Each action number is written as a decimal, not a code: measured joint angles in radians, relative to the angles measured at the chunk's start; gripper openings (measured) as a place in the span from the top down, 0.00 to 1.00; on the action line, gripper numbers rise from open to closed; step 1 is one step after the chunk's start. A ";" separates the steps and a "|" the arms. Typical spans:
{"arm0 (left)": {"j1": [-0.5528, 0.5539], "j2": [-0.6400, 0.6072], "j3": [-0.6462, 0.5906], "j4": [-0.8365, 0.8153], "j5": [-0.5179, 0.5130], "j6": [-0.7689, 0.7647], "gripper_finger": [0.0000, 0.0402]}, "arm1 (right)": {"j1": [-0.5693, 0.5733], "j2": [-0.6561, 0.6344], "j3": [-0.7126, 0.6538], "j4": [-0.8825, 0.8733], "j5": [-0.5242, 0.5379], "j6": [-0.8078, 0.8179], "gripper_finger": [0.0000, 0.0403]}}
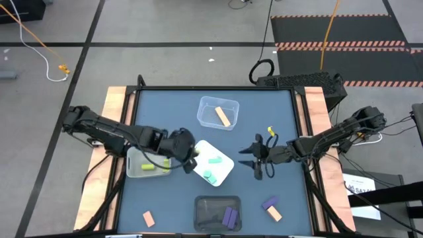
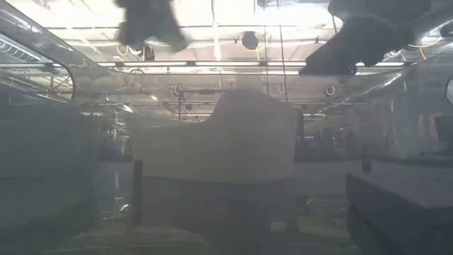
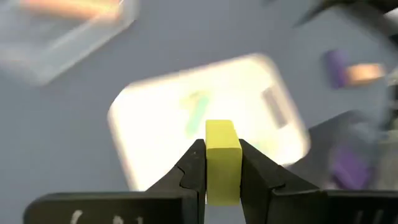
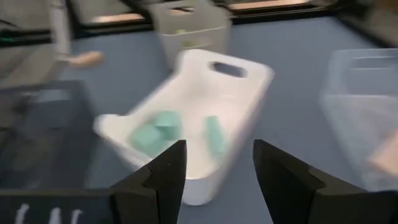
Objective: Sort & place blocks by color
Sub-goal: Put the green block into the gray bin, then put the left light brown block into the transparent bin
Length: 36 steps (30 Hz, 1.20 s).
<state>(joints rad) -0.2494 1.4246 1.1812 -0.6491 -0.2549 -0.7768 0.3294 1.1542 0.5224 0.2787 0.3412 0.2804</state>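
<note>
High view, near edge first. Orange block (image 1: 149, 218), loose on the table, near left. Dark bin (image 1: 217, 213), near centre, holding two purple blocks (image 1: 229, 217). A third purple block (image 1: 269, 203) and an orange one (image 1: 274, 213) lie touching each other, loose, near right.

Middle row. Left bin (image 1: 134, 168), clear, holds yellow-green pieces (image 1: 153, 166). Left gripper (image 1: 190, 156) hangs between that bin and the white bin (image 1: 225, 173); its jaws are closed on a yellow block (image 3: 222, 160), pinched flat across both sides, as the left wrist view shows. White bin holds the teal blocks (image 1: 210, 170). Right gripper (image 1: 259, 158) waits just right of the white bin, jaws apart and empty, pointing at it.

Far row. Clear bin (image 1: 205, 110), far centre, holds one orange bar (image 1: 223, 117).

Step in hand, as judged: carry the yellow block to the left bin, where its colour already lies. The wrist view looks down on the white bin, so the gripper should travel left until fully over the clear bin before letting go; a release here would mix yellow with teal. Keep height enough to pass the bin's right wall, lower inside the rim, then open, so the block does not bounce out. Grip looks centred and square; no regrasp seems needed.
</note>
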 joint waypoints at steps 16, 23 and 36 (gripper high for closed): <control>-0.247 0.011 -0.031 -0.634 -0.086 -0.733 0.85 | 0.060 0.000 0.000 0.034 -0.056 0.025 0.56; -0.250 0.011 -0.141 -0.633 -0.012 -0.810 0.85 | 0.066 0.000 0.000 0.047 -0.055 0.029 0.56; -0.248 0.007 -0.242 -0.628 0.136 -0.842 0.55 | 0.066 0.000 0.000 0.046 -0.056 0.033 0.56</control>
<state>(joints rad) -0.4976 1.4319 0.9390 -1.2774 -0.1188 -1.6188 0.3958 1.1542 0.5224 0.3252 0.2855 0.3134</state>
